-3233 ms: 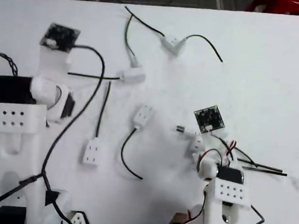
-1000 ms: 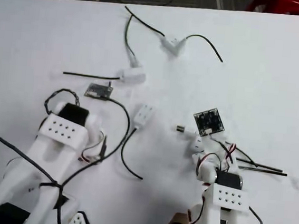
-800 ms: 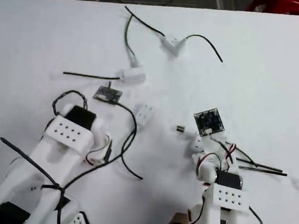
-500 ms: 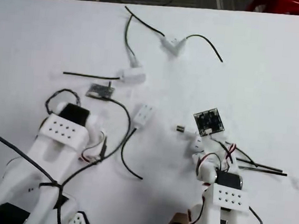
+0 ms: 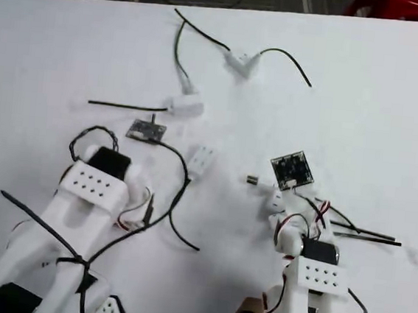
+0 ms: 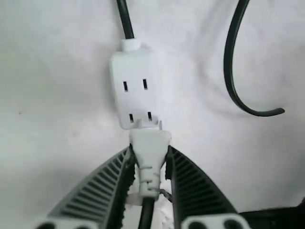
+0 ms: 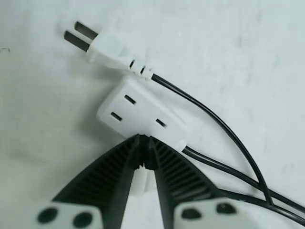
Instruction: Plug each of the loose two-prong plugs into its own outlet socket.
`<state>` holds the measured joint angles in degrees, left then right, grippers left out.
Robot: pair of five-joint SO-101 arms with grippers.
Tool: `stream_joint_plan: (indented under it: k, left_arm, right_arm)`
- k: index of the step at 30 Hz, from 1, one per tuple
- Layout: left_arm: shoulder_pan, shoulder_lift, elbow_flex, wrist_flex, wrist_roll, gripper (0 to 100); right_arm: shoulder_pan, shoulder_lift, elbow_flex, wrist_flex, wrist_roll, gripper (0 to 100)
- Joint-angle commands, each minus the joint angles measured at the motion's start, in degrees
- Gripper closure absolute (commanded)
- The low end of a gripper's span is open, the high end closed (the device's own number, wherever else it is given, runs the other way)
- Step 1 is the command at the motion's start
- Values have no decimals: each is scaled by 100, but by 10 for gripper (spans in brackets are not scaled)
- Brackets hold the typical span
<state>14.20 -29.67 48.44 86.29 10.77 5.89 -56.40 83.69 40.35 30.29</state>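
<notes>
White desk (image 5: 391, 107), carrying two white arms and several loose cord sets. Left tool (image 6: 148, 153): dark ribbed fingers (image 6: 190, 186) clenched on a white two-prong plug with black cord (image 6: 149, 140), one finger on each side of its body. The plug's front end touches the near end of a white four-slot socket block (image 6: 133, 90), offset to the right of the nearer pair of slots. A sliver of metal prong shows at the joint, and both nearer slots are empty. The block lies flat on the desk, its own black cord leaving from the far end. A curved black cord end (image 6: 232, 71) lies beside it, apart. Right tool (image 7: 144, 143): dark ribbed fingers drawn almost together, tips at the near edge of a second white socket block (image 7: 138, 114); whether they pinch that edge cannot be told. This block lies flat with three slots visible and a black cord leaving from one side. A second white two-prong plug (image 7: 107, 47) lies just beyond its far edge, both prongs bare and pointing away from the block, its black cord running alongside the block's cord. High view: left arm (image 5: 78, 210) low on the left side, right arm (image 5: 316, 274) low on the right. Between them lies a third white socket block (image 5: 201, 159) with a looping black cord, untouched. Farther up the desk lie a white plug piece (image 5: 185, 107) and a white connector (image 5: 240, 60), each with black cords, well apart from both tools.
</notes>
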Motion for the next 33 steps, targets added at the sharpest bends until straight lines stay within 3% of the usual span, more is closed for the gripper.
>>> stream_joint_plan:
  k: [1,8,33]
  left_arm:
    - [40,-145,44,-105,44,976]
    - [-418,-154,18,-105,18,976]
    - [-382,-154,53,-255,44,976]
  right_arm:
    - [-75,-31,0,-48,26,979]
    - [-75,-31,0,-48,26,979]
    - [-75,-31,0,-48,26,979]
